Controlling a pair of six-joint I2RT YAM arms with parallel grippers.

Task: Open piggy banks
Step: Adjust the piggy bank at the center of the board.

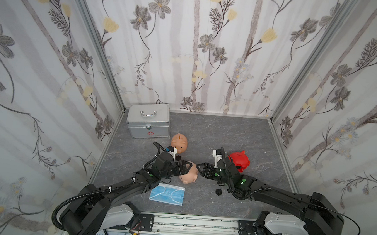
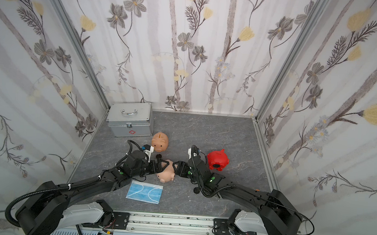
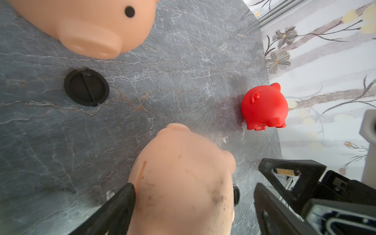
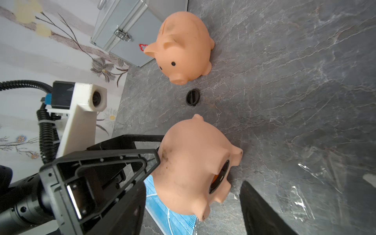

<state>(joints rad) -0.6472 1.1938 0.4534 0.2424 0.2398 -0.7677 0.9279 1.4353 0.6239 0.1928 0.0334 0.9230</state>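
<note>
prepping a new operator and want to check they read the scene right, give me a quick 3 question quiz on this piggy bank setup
1. True or false: the blue face mask lies on top of the silver case.
2. How many loose black plugs lie on the table?
3. Which piggy bank sits between the left hand and the right hand?
A) red piggy bank
B) upright peach piggy bank
C) peach piggy bank on its side

Key:
1. False; it lies flat on the table.
2. Two: the far plug and the near plug.
3. C
</note>
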